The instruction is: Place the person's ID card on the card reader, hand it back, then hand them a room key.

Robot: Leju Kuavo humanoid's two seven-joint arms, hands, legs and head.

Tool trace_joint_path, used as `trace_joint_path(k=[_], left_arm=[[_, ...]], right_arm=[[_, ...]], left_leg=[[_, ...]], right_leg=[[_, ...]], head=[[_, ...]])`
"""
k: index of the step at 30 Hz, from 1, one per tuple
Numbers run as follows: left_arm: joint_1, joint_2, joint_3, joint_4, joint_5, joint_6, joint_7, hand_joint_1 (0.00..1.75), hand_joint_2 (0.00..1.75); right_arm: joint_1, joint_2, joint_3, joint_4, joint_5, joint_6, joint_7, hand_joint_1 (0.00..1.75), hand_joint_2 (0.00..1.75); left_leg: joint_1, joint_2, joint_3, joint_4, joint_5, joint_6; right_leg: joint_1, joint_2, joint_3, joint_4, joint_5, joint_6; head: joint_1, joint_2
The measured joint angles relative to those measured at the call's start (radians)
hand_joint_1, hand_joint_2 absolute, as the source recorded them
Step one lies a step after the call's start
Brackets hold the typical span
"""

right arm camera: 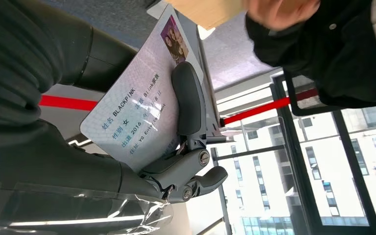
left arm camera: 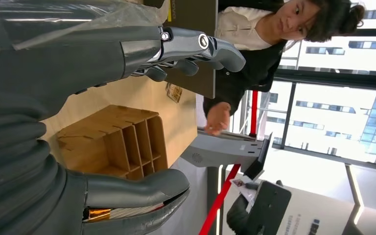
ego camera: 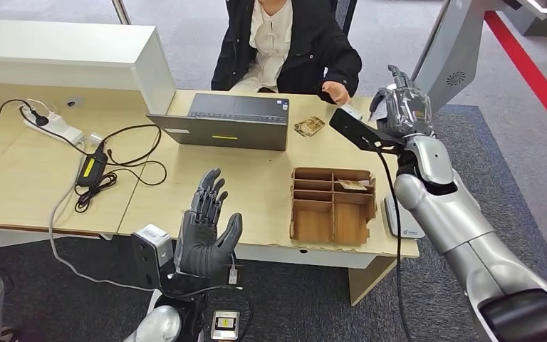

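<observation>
- The right hand (ego camera: 401, 107) is raised at the far right corner of the table (ego camera: 256, 178), its fingers (right arm camera: 188, 100) pinching the ID card (right arm camera: 137, 110); in the right wrist view 1 finger lies across the printed face of the card and the thumb backs it from the other side.
- The ID card is pale with lines of text and a small photo at 1 end; in the head view a white corner of it (ego camera: 351, 111) pokes out from the hand toward the person.
- The person (ego camera: 285, 43) sits at the far side of the table in a dark jacket over a light top; their hand (ego camera: 336, 91) rests at the far table edge, just beside the held card but apart from it.
- The left hand (ego camera: 205, 228) is held up over the near edge of the table, palm open, fingers (left arm camera: 196, 44) spread and holding nothing.
- A wooden box with compartments (ego camera: 332, 205) sits on the right part of the table, near the edge; a room key (ego camera: 353, 184) lies in 1 of its far right compartments.
- Another card (ego camera: 308, 126) lies flat on the table between the laptop (ego camera: 229, 121) and the person's hand.
- A white card reader (ego camera: 403, 224) lies at the near right corner of the table, partly behind the right arm.
- A power strip (ego camera: 53, 125) and black cables (ego camera: 107, 171) lie on the left part of the table.
</observation>
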Motion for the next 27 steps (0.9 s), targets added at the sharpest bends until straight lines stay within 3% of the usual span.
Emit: trace_joint_path(k=[10, 17, 19, 21, 23, 27], left_arm=[[-0.005, 0.0, -0.005, 0.006, -0.001, -0.033, 0.011, 0.0, 1.75], [-0.009, 0.0, -0.005, 0.015, 0.0, -0.054, 0.018, 0.0, 1.75], [-0.011, 0.0, -0.005, 0.017, 0.001, -0.055, 0.02, 0.0, 1.75], [-0.011, 0.0, -0.005, 0.02, 0.001, -0.055, 0.022, 0.0, 1.75], [-0.011, 0.0, -0.005, 0.022, 0.001, -0.056, 0.023, 0.0, 1.75], [-0.011, 0.0, -0.005, 0.028, 0.001, -0.063, 0.025, 0.0, 1.75]], right_arm=[[-0.099, 0.1, 0.052, 0.139, -0.037, -0.007, -0.024, 1.75, 1.75], [-0.131, 0.14, 0.074, 0.247, -0.055, -0.016, -0.029, 1.73, 1.75], [-0.138, 0.147, 0.078, 0.273, -0.06, -0.02, -0.029, 1.1, 1.75], [-0.142, 0.152, 0.081, 0.295, -0.067, -0.028, -0.028, 0.27, 1.75], [-0.144, 0.156, 0.084, 0.315, -0.07, -0.039, -0.028, 0.03, 1.75], [-0.146, 0.16, 0.091, 0.352, -0.069, -0.066, -0.027, 0.0, 1.75]], left_leg=[[0.0, 0.0, 0.0, 0.0, 0.0, 0.0], [0.0, 0.0, 0.0, 0.0, 0.0, 0.0], [0.0, 0.0, 0.0, 0.0, 0.0, 0.0], [0.0, 0.0, 0.0, 0.0, 0.0, 0.0], [0.0, 0.0, 0.0, 0.0, 0.0, 0.0], [0.0, 0.0, 0.0, 0.0, 0.0, 0.0]], right_leg=[[0.0, 0.0, 0.0, 0.0, 0.0, 0.0], [0.0, 0.0, 0.0, 0.0, 0.0, 0.0], [0.0, 0.0, 0.0, 0.0, 0.0, 0.0], [0.0, 0.0, -0.001, 0.0, 0.0, 0.0], [0.0, 0.0, -0.001, 0.0, 0.0, 0.0], [0.0, 0.0, -0.001, -0.001, 0.0, 0.0]], head=[[0.0, 0.0], [0.0, 0.0], [0.0, 0.0], [0.0, 0.0], [0.0, 0.0], [0.0, 0.0]])
